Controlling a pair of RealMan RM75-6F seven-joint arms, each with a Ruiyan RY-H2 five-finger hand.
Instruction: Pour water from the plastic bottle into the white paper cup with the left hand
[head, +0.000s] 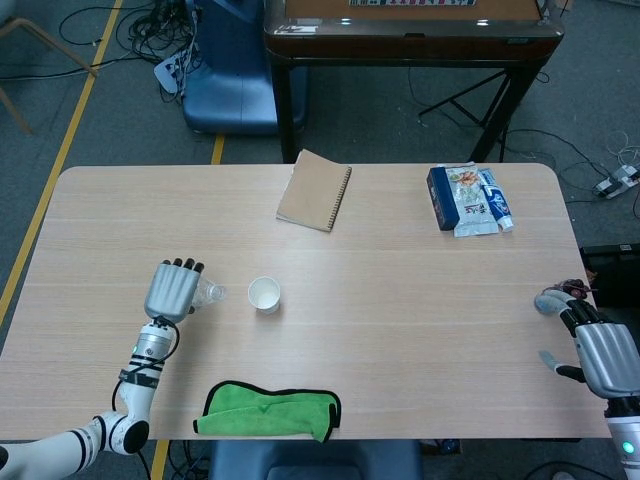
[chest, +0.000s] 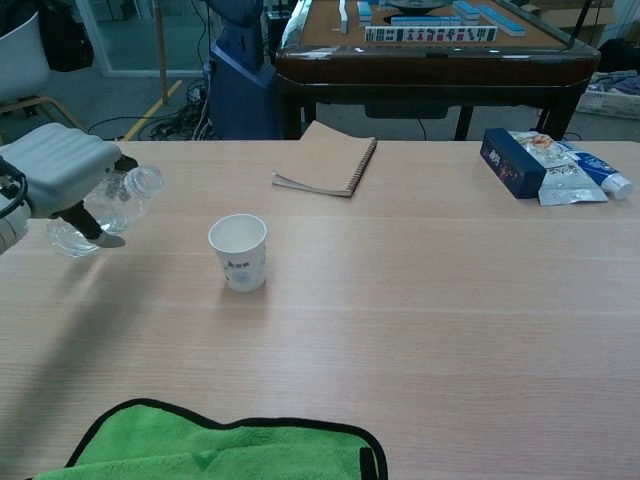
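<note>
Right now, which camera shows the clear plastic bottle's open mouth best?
The chest view: the clear plastic bottle shows side-on, mouth tilted towards the white paper cup. In the head view the left hand hides most of it.

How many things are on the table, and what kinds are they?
Bottle, held by the left hand: 1
Paper cup: 1
Notebook: 1
Green cloth: 1
Blue box: 1
Packets beside the box: count unclear, at least 1
Total: at least 6

Lab-like room: floor cables (head: 150, 30), mahjong table (chest: 430, 40).
</note>
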